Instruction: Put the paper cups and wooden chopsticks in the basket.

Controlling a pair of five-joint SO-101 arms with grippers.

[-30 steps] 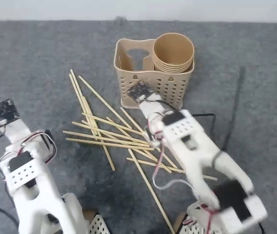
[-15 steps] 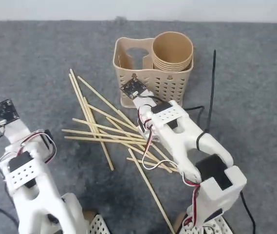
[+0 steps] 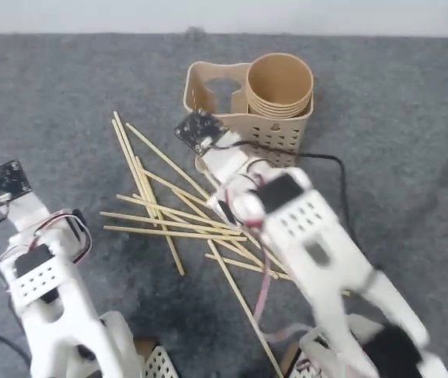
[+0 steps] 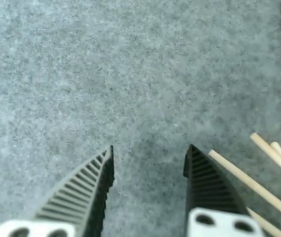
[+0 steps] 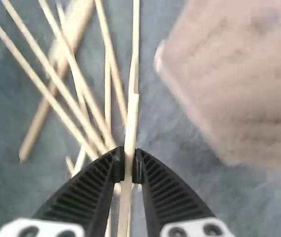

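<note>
Right claw tight on one chopstick among loose chopsticks, basket nearby.

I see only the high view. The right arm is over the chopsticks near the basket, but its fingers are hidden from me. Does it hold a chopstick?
Observer: Yes. In the right wrist view, the right gripper is shut on one chopstick, which runs between its fingers.
Operator: Are other sticks caught with it?
Observer: It seems not. The loose chopsticks lie outside the fingers, on the carpet.
Operator: And the left gripper, does it hold anything?
Observer: No. The left gripper is open over bare carpet, with nothing between its fingers. The nearby chopsticks lie beside one finger.
</note>
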